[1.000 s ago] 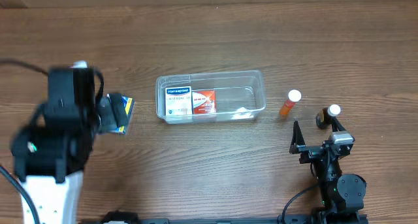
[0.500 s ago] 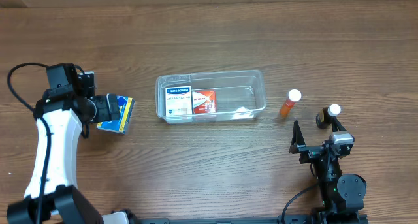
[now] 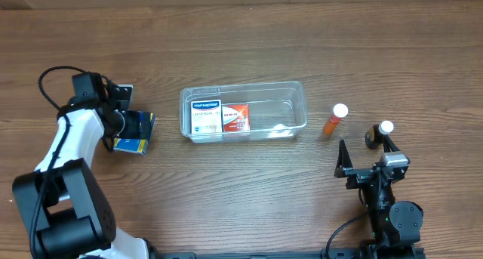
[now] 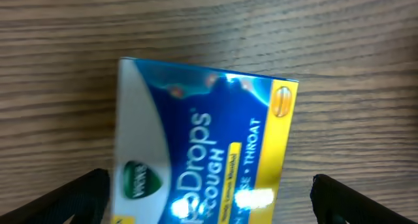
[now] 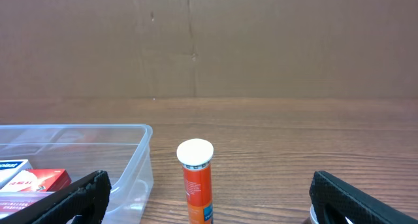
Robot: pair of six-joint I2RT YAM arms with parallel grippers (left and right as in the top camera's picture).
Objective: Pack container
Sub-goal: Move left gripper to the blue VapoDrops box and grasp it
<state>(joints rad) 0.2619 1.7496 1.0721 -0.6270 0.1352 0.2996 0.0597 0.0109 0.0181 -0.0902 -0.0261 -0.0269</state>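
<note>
My left gripper (image 4: 209,201) gapes wide, holding nothing, so I should square up over the box of cough drops (image 4: 196,132) before closing.

From overhead, the left gripper (image 3: 127,125) covers part of the cough-drop box (image 4: 202,152). In the left wrist view the box runs off the bottom edge, its print blurred under glare. In the right wrist view the container (image 5: 140,165) and orange tube (image 5: 196,191) are cut off below.

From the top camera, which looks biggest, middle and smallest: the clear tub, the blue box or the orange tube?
1. clear tub, by far the biggest
2. blue box
3. orange tube, the smallest
</note>
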